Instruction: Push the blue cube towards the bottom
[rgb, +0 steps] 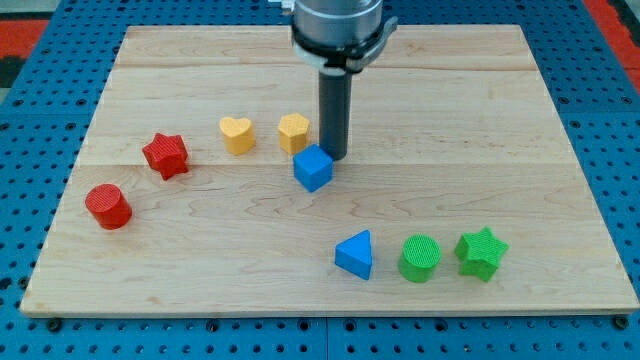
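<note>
Plainly, no writing shows on the pale wooden bench (480, 120), which lies on blue pegboard (60, 30). My tip (334, 156) touches the blue cube (313, 167) at its upper right; no pincer exists to report.

I see wooden board (480, 110) w/ blue cube (313, 167) mid; around it: yellow heart (237, 134), yellow block (293, 132) (hexagon, prob.), red star (166, 155), red cylinder (108, 206), blue triangle (355, 254), green cylinder (420, 258), green star (481, 252).

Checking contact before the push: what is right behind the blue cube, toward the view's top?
My tip stands just behind the blue cube, at its upper right. The yellow block sits behind, to its left. Whether the tip touches the cube cannot be told.
</note>
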